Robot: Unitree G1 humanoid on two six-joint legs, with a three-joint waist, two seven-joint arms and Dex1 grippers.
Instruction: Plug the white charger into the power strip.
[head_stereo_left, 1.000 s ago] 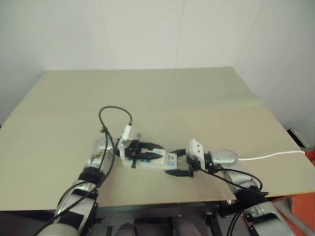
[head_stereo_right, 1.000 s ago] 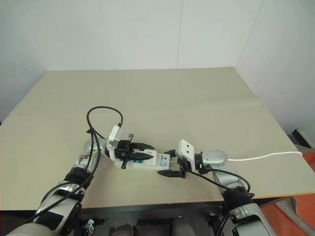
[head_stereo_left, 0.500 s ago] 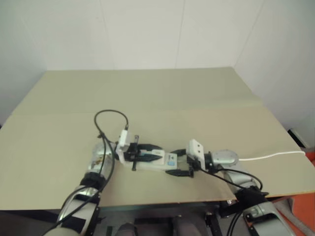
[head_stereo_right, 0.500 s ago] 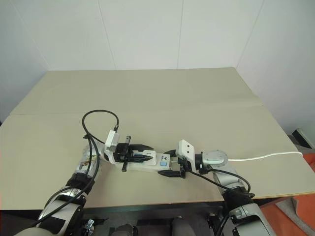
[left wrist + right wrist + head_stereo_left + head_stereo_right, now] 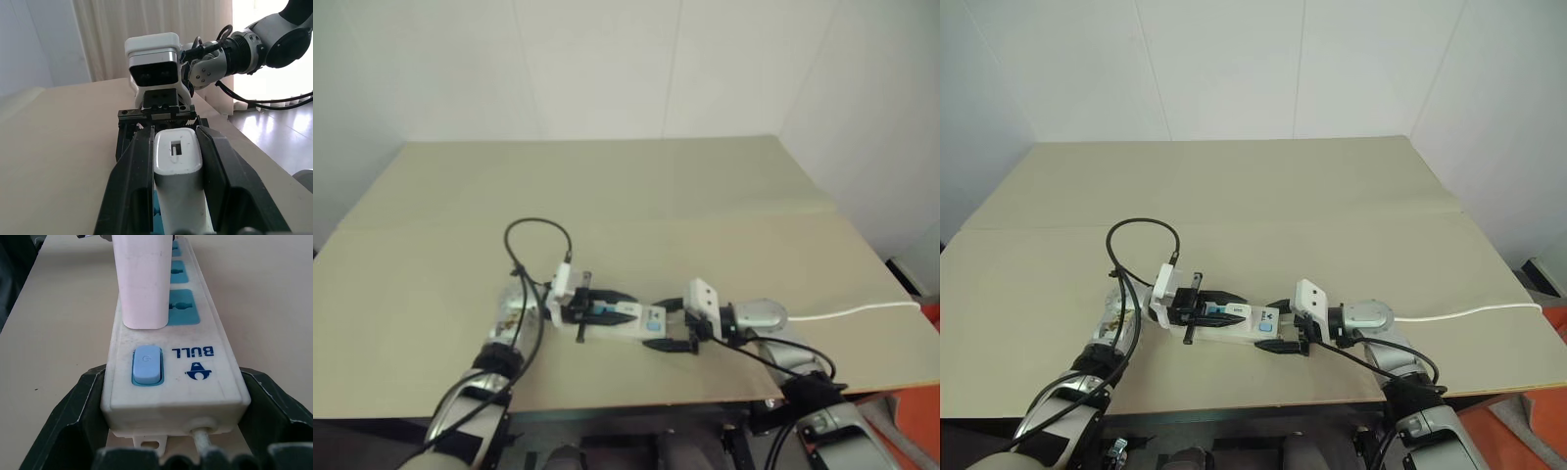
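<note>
since a second ago the left gripper [image 5: 1219, 305] is rolled slightly, its jaws clamped on the charger [image 5: 178, 155], which is held over the power strip [image 5: 176, 377]. the strip's switch end is braced between the right gripper [image 5: 1276, 326] fingers, spread wide, on the table [image 5: 1263, 186].

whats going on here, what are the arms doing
A two-armed robot is plugging a white charger into a power strip on a beige table. The left end effector is shut on the charger, holding it over the strip's blue sockets. The right end effector straddles the strip's switch end, steadying it. Whether the charger is fully seated can't be told.
</note>
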